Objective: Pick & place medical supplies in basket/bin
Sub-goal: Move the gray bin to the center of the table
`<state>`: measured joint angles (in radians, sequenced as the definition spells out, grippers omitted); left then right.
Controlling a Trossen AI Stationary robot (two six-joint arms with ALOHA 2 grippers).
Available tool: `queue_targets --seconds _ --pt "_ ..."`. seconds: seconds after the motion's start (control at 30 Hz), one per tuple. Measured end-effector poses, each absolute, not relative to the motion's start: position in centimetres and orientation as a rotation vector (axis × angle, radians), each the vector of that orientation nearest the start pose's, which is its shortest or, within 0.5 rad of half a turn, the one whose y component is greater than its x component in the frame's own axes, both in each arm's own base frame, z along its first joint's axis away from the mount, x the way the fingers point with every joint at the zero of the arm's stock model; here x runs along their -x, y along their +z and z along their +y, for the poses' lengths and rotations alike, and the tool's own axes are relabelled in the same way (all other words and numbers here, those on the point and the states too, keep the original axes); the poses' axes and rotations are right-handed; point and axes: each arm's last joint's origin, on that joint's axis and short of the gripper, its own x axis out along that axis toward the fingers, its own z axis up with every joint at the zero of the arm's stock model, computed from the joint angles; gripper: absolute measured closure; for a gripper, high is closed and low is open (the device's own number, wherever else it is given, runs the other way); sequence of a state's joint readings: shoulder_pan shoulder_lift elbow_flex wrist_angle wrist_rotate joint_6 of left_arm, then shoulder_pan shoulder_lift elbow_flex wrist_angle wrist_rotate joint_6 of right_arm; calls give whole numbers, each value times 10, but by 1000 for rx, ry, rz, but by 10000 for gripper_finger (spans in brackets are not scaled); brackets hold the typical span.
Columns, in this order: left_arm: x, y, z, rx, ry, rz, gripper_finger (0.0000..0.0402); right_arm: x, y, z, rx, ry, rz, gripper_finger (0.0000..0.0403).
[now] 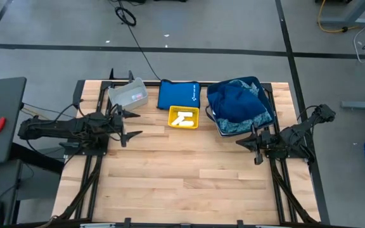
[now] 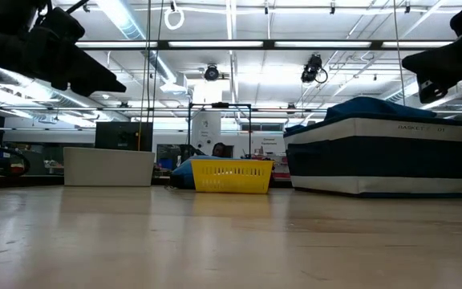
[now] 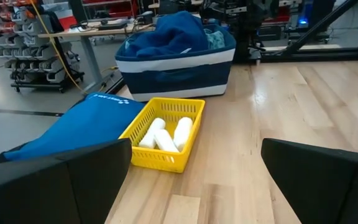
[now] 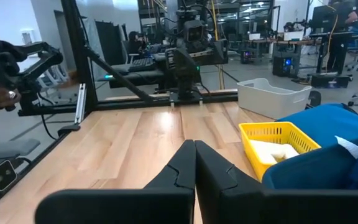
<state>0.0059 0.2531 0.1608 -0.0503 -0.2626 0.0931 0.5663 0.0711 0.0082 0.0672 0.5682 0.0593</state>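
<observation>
White rolls (image 3: 166, 134) lie in a small yellow basket (image 1: 184, 117) at the table's far middle. A navy-and-white bin (image 1: 241, 106) at the far right holds a dark-blue cloth (image 3: 166, 34) and a patterned light-blue cloth (image 1: 243, 125). My left gripper (image 1: 129, 125) hovers open at the left, pointing toward the yellow basket. My right gripper (image 1: 241, 143) is shut and empty, just in front of the navy bin.
A grey-white bin (image 1: 128, 94) stands at the far left. A flat blue pouch with a white logo (image 1: 177, 94) lies behind the yellow basket. The near half of the wooden table (image 1: 189, 183) is bare boards.
</observation>
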Motion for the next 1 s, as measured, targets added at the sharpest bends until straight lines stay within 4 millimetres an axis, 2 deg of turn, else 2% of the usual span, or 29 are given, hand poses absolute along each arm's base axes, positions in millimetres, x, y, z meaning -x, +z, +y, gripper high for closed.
queue_targets --seconds 0.27,0.57,0.67,0.77,1.0 --pt "-108 197 7 -34 240 99 38 -90 167 39 -69 -2 -3 378" --pt "-98 209 7 25 214 -58 39 -90 167 39 -73 -2 -2 399" --pt "-97 202 7 63 211 -135 40 -90 167 39 -73 -3 -2 398" --pt "-98 183 7 102 209 -175 40 -90 167 39 -73 -3 -1 392" --pt "-97 181 7 65 236 -162 40 -90 167 39 -73 -5 0 394"
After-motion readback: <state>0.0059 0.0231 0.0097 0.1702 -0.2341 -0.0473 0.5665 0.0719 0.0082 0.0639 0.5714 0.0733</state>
